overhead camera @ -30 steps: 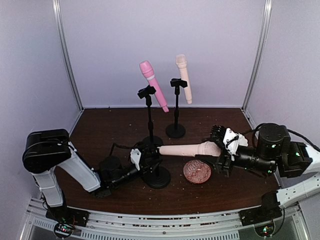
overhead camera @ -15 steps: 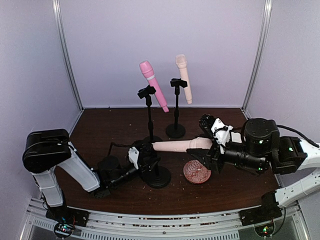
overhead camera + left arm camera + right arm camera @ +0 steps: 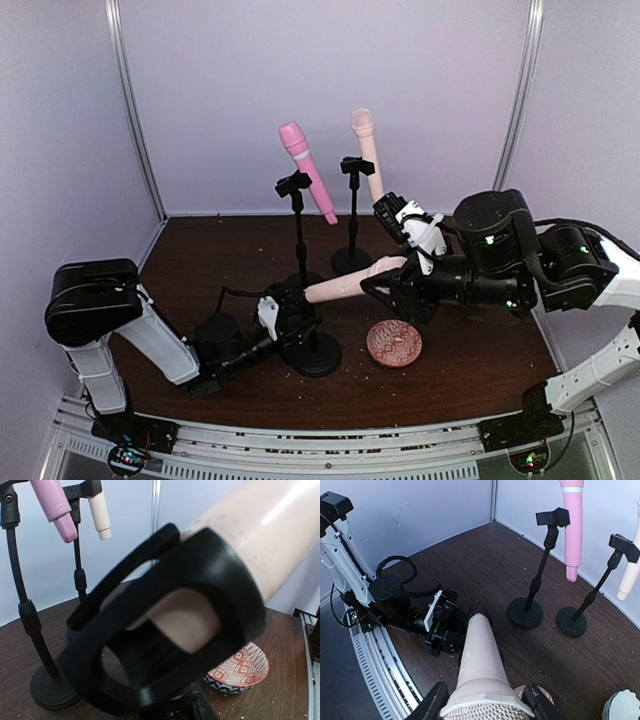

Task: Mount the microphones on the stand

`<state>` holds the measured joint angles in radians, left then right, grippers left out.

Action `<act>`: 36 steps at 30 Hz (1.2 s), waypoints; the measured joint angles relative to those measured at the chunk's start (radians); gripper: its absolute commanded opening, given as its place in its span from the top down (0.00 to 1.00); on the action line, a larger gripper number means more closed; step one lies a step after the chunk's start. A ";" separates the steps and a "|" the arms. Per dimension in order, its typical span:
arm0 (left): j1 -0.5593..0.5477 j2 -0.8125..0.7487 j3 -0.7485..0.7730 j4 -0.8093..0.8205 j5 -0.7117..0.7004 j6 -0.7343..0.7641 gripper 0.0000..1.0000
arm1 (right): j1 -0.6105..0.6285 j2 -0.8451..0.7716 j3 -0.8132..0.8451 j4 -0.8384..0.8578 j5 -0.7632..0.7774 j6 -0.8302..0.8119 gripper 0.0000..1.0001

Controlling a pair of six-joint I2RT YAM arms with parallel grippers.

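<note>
Right hand (image 3: 392,262) clenched on the rounded head of the held cream microphone (image 3: 345,283); in the right wrist view its fingers (image 3: 432,705) press both sides of the mesh head. Mic is off the surface (image 3: 200,250), roughly level, tail pointing left and slightly down toward the near stand (image 3: 315,357).

Left wrist view: the mic's tail end (image 3: 260,530) sits inside the black clip (image 3: 165,620) of the near stand, clip arms curving around it. Cannot tell if it is fully seated.

Left hand (image 3: 283,315) low, right against the near stand's stem just under the clip. Its fingers are hidden by stand and mic, so cannot tell whether it is grasping or released.

Pink microphone (image 3: 305,170) clipped in the left back stand (image 3: 299,235), head up, tilted left. Back cream microphone (image 3: 366,150) clipped in the right back stand (image 3: 352,215), head up, near upright. Both stands at the rear of the surface, just beside each other.

Patterned pink dish (image 3: 394,343) on the surface, right of the near stand's base, below the right hand, touching neither.
</note>
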<state>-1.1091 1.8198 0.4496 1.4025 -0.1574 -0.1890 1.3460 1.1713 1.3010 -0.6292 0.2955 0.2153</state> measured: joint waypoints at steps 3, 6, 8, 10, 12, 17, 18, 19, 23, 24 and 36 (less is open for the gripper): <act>-0.001 0.000 0.000 -0.001 0.005 0.004 1.00 | 0.000 0.059 0.101 -0.105 -0.011 -0.017 1.00; -0.001 0.000 0.000 -0.001 0.004 0.005 1.00 | 0.001 0.103 0.168 -0.178 -0.013 -0.054 1.00; -0.001 0.000 0.000 -0.002 0.004 0.005 1.00 | 0.003 0.124 0.197 -0.216 -0.009 -0.079 1.00; -0.001 0.000 0.000 -0.002 0.004 0.005 1.00 | 0.006 0.143 0.225 -0.251 -0.001 -0.098 1.00; -0.001 0.000 0.000 -0.002 0.004 0.006 1.00 | 0.007 0.159 0.250 -0.280 0.002 -0.105 1.00; -0.001 0.000 0.000 -0.003 0.005 0.009 1.00 | 0.003 0.208 0.332 -0.357 -0.008 -0.068 1.00; -0.002 0.000 0.000 -0.003 0.005 0.010 1.00 | 0.001 0.218 0.348 -0.373 -0.014 -0.051 1.00; -0.003 0.000 0.000 -0.003 0.005 0.012 1.00 | 0.000 0.225 0.360 -0.384 -0.018 -0.039 1.00; -0.005 0.000 0.000 -0.004 0.005 0.019 1.00 | -0.002 0.265 0.421 -0.447 -0.034 0.029 1.00; -0.005 0.000 0.000 -0.004 0.003 0.019 1.00 | -0.002 0.274 0.431 -0.458 -0.036 0.045 1.00; -0.008 0.000 -0.001 -0.002 -0.005 0.031 1.00 | -0.008 0.353 0.417 -0.665 -0.036 -0.006 1.00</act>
<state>-1.1175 1.8198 0.4484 1.4002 -0.1619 -0.1581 1.3380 1.5242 1.7180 -1.2945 0.2596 0.2096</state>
